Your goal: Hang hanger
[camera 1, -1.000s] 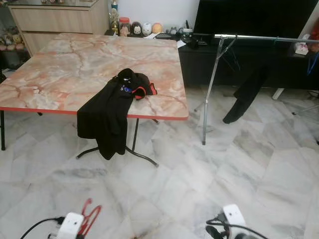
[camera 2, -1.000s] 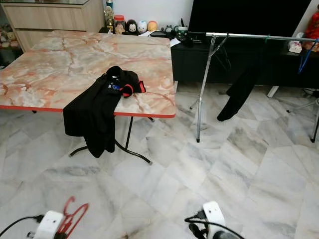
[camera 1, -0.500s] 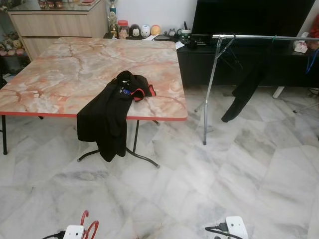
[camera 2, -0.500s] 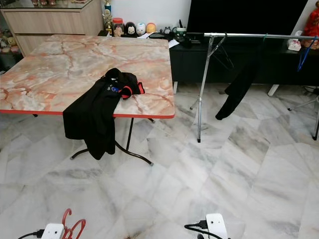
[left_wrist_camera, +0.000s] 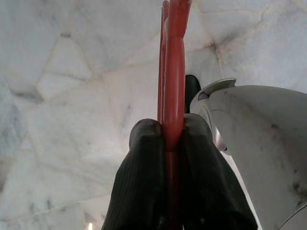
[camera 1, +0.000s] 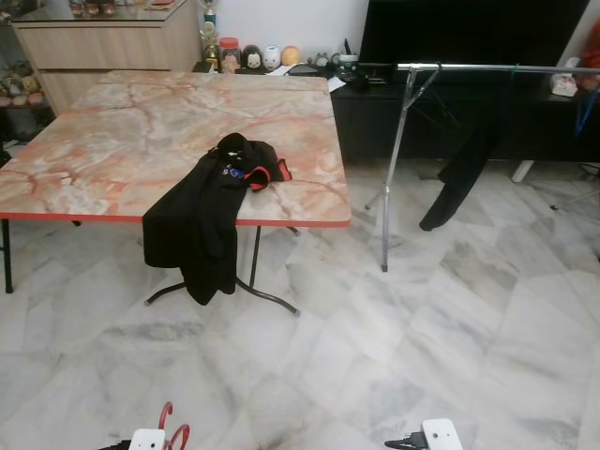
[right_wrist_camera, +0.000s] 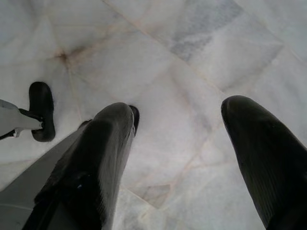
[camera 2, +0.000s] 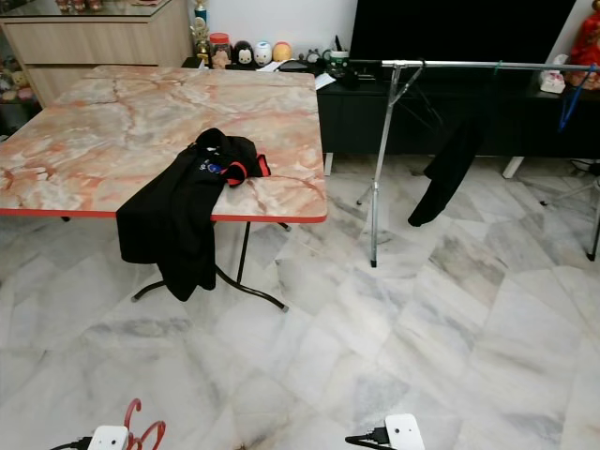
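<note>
A pale marble floor (camera 1: 394, 328) spread ahead of both hands, carrying a marble-topped table (camera 1: 122, 141) with a black jacket (camera 1: 202, 220) draped over its near edge, and well beyond the right hand a metal clothes rail (camera 1: 487, 68) from which a dark garment (camera 1: 459, 173) hung. The left hand (left_wrist_camera: 165, 132) was high over the floor with its two fingers (left_wrist_camera: 144, 167) clamped tight on a red hanger (left_wrist_camera: 172, 72), whose hook seemed to curl up beside the wrist. The right hand (right_wrist_camera: 177, 120) hung spread apart, holding nothing.
</note>
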Available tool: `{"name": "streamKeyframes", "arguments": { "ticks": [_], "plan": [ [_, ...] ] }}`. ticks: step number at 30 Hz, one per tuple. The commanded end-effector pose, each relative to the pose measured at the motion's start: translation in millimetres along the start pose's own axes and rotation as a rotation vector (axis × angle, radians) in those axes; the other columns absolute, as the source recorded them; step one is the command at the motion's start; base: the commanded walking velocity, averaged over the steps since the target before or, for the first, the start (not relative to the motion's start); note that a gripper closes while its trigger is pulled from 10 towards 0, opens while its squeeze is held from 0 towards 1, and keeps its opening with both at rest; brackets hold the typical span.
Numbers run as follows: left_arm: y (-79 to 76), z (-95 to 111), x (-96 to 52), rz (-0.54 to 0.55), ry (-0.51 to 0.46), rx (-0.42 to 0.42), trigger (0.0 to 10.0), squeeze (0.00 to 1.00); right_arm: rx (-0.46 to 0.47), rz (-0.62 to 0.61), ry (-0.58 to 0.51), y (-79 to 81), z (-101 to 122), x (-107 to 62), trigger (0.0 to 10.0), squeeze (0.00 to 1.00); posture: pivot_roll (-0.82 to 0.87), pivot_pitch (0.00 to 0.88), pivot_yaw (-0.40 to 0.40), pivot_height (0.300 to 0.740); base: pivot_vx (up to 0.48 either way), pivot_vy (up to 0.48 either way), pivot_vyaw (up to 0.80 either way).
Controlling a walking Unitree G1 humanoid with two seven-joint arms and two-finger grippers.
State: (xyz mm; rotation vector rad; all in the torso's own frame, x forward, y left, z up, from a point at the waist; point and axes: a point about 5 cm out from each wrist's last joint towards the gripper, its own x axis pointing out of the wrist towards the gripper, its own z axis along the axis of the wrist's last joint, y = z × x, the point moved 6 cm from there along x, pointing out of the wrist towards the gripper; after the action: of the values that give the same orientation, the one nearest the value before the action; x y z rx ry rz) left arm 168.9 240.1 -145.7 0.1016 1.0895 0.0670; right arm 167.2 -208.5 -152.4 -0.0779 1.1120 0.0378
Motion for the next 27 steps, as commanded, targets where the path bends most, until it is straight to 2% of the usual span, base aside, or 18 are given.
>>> {"name": "streamKeyframes", "arguments": {
  "ticks": [1, 2, 3, 5, 8, 9, 12, 17, 23, 27],
  "plan": [
    [-2.2, 0, 0.5, 0.0, 0.009, 0.009, 10.0, 0.0, -0.04, -0.024, 0.038, -6.4, -9, -1.3, 10.0, 0.0, -0.04, 0.0, -0.037, 0.74, 0.0, -0.266, 0.0],
    [-3.0, -1, 0.6, -0.004, 0.012, 0.015, 10.0, 0.0, -0.084, -0.015, 0.057, -6.5, -14, -2.0, 10.0, 0.0, -0.04, 0.0, -0.032, 0.74, 0.0, -0.262, 0.0],
    [-3.2, -1, 0.6, -0.005, 0.013, 0.016, 10.0, 0.0, -0.088, -0.011, 0.059, -6.1, -15, -2.1, 10.0, 0.0, -0.04, 0.0, -0.032, 0.74, 0.0, -0.262, 0.0],
    [-3.4, 0, 0.7, -0.006, 0.012, 0.016, 10.0, 0.0, -0.06, -0.017, 0.053, -8.9, -15, -2.6, 10.0, 0.0, -0.04, 0.0, -0.032, 0.74, 0.0, -0.266, 0.0],
    [-3.5, 0, 0.8, -0.006, 0.01, 0.012, 10.0, 0.0, -0.072, -0.02, 0.056, -11.5, -16, -3.3, 10.0, 0.0, -0.05, 0.0, -0.028, 0.74, 0.0, -0.262, 0.0],
    [-3.9, 0, 0.9, -0.008, 0.014, 0.012, 10.0, 0.0, -0.114, -0.036, 0.075, -19.2, -17, -4.4, 10.0, 0.0, -0.05, 0.0, -0.027, 0.74, 0.0, -0.259, 0.8],
    [-4.3, 1, 1.0, -0.01, 0.016, 0.013, 10.0, 0.0, -0.112, -0.052, 0.076, -28.1, -13, -5.2, 10.0, 0.0, -0.05, 0.0, -0.027, 0.74, 0.0, -0.261, 0.8],
    [-7.9, 2, 1.6, -0.02, 0.015, 0.019, 10.0, 0.0, -0.099, -0.054, 0.071, -33.6, -9, -5.8, 10.0, 0.0, -0.05, 0.0, -0.032, 0.74, 0.0, -0.262, 0.0],
    [-12.1, 2, 1.8, -0.034, 0.016, 0.037, 10.0, 0.0, -0.101, -0.055, 0.053, -29.7, -2, -4.2, 10.0, 0.0, -0.04, 0.0, -0.042, 0.74, 0.0, -0.262, 0.0],
    [-13.6, 2, 2.0, -0.037, 0.015, 0.035, 10.0, 0.0, -0.112, -0.033, 0.038, -10.3, 1, -0.2, 10.0, 0.0, -0.04, 0.0, -0.044, 0.74, 0.0, -0.263, 0.0]
  ]
}}
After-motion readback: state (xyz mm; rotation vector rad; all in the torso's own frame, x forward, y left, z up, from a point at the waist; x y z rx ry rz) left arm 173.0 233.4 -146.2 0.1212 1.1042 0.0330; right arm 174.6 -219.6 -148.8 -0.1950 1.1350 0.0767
